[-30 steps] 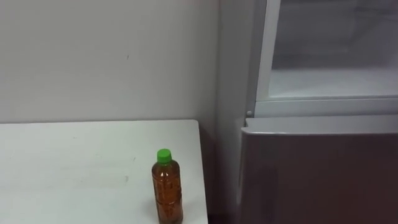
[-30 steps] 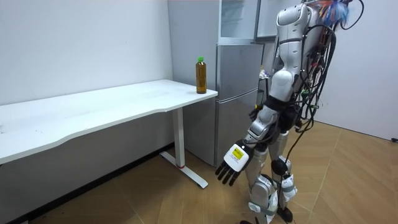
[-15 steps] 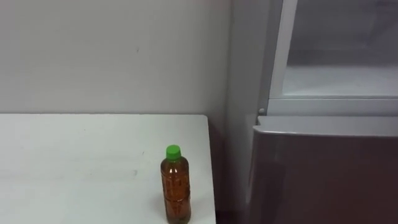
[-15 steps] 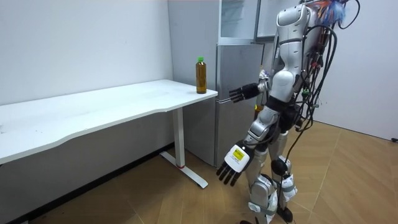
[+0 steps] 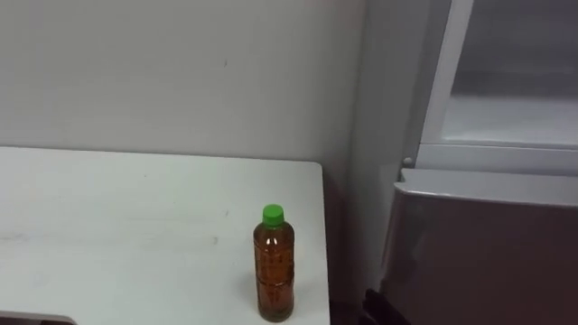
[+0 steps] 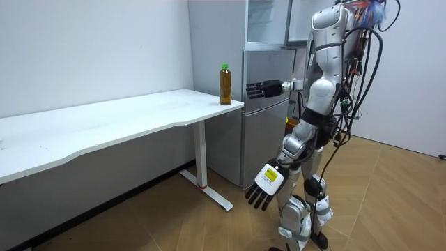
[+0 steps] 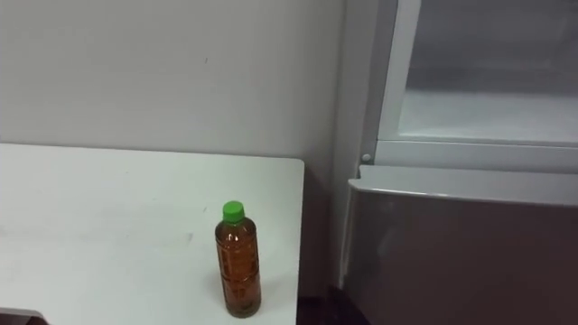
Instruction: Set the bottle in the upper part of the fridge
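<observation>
**Bottle on the table corner, both hands empty**

The bottle [image 5: 274, 266] stands upright near the right front corner of the white table [image 5: 126, 217]. It is filled with amber liquid and has a green cap. Nothing touches it. Just to the right of the table stands the fridge. Its upper compartment [image 5: 510, 99] is open, showing a pale interior, and the grey lower door [image 5: 488, 253] is closed beneath it.

In the room view the robot stands upright facing the fridge, beside the table's end. Its right hand [image 6: 263, 88] is raised to about the bottle's height, with the fingers stretched out straight and holding nothing. It is near the bottle but clear of it. A dark shape at the bottom edge of the left eye view may be this hand's fingertips, though it is too little to be sure. The left hand [image 6: 264, 187] hangs low by the leg, with the fingers loose and spread.
</observation>
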